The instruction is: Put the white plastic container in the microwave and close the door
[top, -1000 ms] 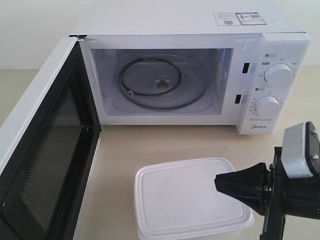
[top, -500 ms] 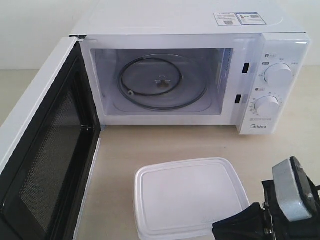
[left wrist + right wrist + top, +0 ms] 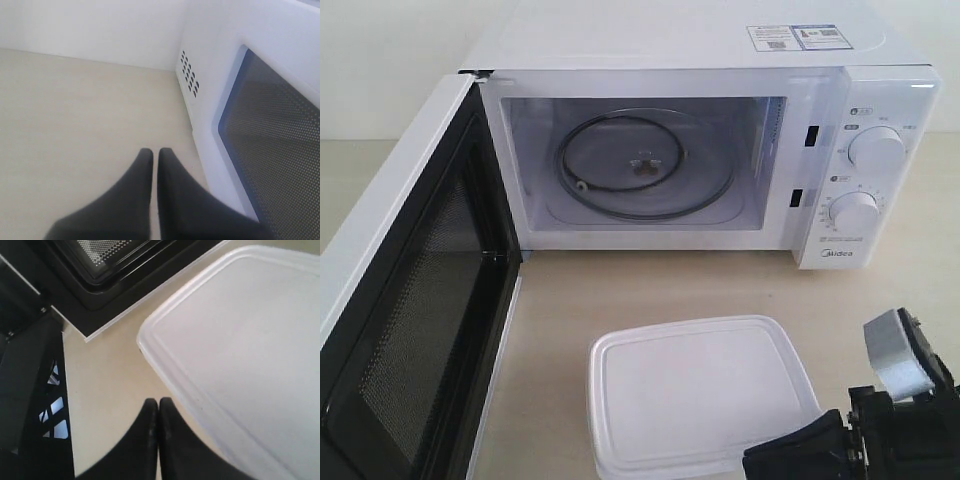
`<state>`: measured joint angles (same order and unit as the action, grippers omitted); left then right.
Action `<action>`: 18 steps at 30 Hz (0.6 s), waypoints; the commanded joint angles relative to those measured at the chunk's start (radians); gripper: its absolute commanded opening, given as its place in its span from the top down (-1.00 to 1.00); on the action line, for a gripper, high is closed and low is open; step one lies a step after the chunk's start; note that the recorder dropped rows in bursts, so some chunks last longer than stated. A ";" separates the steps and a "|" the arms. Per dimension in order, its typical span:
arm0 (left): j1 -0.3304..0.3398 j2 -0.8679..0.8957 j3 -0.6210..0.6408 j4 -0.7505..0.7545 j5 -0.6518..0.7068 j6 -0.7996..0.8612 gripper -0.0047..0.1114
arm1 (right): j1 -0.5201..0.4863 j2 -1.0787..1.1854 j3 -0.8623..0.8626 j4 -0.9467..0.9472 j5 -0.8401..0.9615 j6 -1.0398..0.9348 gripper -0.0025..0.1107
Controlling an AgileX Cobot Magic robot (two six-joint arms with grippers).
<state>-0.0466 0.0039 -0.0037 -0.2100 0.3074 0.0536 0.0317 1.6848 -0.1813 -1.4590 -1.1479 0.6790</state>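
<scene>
Change noted: a second ago the right tool (image 3: 760,460) hung higher, over the container's right edge. It has since dropped to the near right corner of the container (image 3: 695,390). Nothing else has shifted.

Right tool (image 3: 158,406): black tapered fingers pressed together, nothing between them. In the wrist view the tips sit over bare desk just beside the container's rounded rim; contact cannot be confirmed.

Left tool (image 3: 155,154): fingers together, empty, above the desk beside the door's outer face (image 3: 280,150).

Container (image 3: 240,355): translucent white plastic, rectangular with rounded corners, flat lid with a raised rim. It lies flat on the pale matte desk (image 3: 650,285), in front of the microwave (image 3: 620,40) and apart from it.

Microwave: white, boxy, cavity open. A round glass turntable (image 3: 645,165) lies inside; two round dials (image 3: 875,150) are on the right panel.

Door (image 3: 410,330): swung fully open to the left, black mesh inner face showing.
</scene>
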 commanded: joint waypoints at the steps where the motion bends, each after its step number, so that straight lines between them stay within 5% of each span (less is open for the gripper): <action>1: 0.002 -0.004 0.004 -0.010 -0.004 -0.003 0.84 | 0.000 0.003 0.006 0.014 0.062 0.118 0.96; 12: 0.002 -0.004 0.004 -0.010 -0.004 -0.003 0.84 | 0.200 0.003 0.006 0.023 0.153 0.323 0.96; 18: 0.002 -0.004 0.004 -0.010 -0.004 -0.003 0.84 | 0.247 0.003 0.006 0.246 0.343 0.375 0.96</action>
<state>-0.0466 0.0039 -0.0037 -0.2100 0.3074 0.0536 0.2696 1.6854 -0.1813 -1.3395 -0.8923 1.0345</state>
